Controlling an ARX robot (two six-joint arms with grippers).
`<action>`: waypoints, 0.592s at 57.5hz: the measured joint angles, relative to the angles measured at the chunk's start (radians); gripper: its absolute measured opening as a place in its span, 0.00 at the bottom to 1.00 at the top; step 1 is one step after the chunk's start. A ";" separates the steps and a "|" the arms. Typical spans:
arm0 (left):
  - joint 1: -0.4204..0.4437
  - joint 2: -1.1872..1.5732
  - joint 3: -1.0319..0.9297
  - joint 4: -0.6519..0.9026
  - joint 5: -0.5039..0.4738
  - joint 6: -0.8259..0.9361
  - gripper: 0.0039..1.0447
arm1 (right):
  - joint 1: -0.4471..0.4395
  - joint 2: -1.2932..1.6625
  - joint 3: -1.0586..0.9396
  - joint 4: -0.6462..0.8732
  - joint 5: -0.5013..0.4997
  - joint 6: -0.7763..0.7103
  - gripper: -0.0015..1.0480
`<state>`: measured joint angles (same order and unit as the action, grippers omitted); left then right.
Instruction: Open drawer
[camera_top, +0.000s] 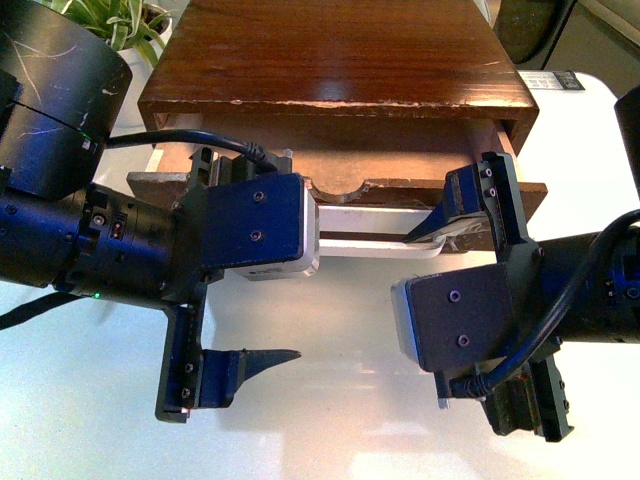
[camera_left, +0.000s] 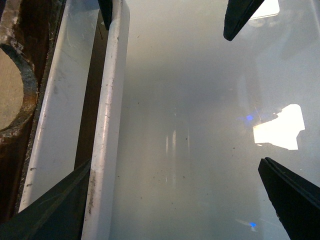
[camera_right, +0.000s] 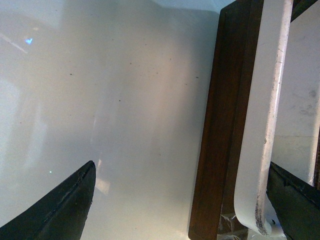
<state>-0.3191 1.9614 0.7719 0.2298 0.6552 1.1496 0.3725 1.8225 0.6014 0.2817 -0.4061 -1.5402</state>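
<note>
Drawer (camera_top: 395, 186) looks rigid, likely heavy; pull its white bar handle (camera_left: 111, 100), which your left gripper (camera_left: 175, 162) and right gripper (camera_right: 182, 165) straddle, jaws apart.

Bare worktop (camera_top: 340, 400) lies open in front of the drawer (camera_top: 400, 187); behind its white handle (camera_top: 365, 248) runs only a narrow gap.

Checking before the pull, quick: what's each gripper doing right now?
Left gripper: open, straddling the white handle, not clamped.
Right gripper: open, straddling the same handle, not clamped.
</note>
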 joint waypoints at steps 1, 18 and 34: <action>0.000 -0.003 -0.003 -0.001 0.000 0.000 0.92 | 0.001 -0.002 -0.003 0.000 0.000 0.000 0.92; 0.029 -0.059 -0.051 0.026 0.000 -0.042 0.92 | 0.011 -0.018 -0.049 0.059 0.010 0.035 0.92; 0.105 -0.158 -0.057 -0.023 0.034 -0.129 0.92 | -0.034 -0.132 -0.092 0.005 -0.092 0.071 0.92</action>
<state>-0.2142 1.8034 0.7151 0.2066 0.6895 1.0206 0.3386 1.6901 0.5091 0.2863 -0.4976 -1.4689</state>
